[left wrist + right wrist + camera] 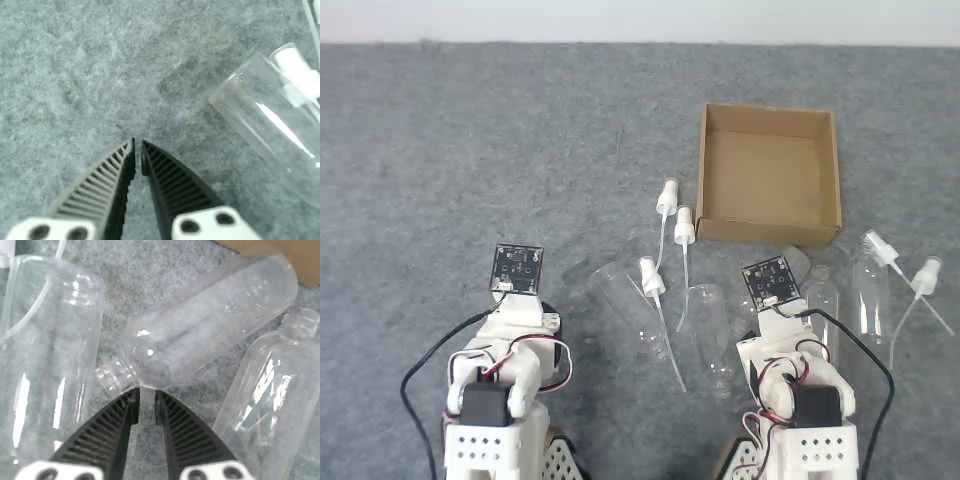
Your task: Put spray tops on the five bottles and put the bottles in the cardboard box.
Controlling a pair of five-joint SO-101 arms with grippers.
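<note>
The grey table (470, 150) offers nothing to stop a round thing from rolling. The cardboard box (768, 232) sits open-topped with nothing in it, at the far side beyond the right arm. The five clear bottles (625, 300) lie on their sides in a crowded cluster in front of it, so a nudge to one would likely roll it into its neighbours. The likeliest case is the slanted bottle (210, 315), whose open neck lies just ahead of the right end effector (146, 397). Its jaws are nearly together and hold nothing, so advancing like this would probably push the neck away rather than grip it.

The spray tops (685, 227) trail long thin tubes. One top (651, 275) lies across a bottle, so lifting either could drag the other or bend the tube.

The left end effector (137, 150), also narrow and holding nothing, hangs over bare table near a bottle's base (270, 135).
</note>
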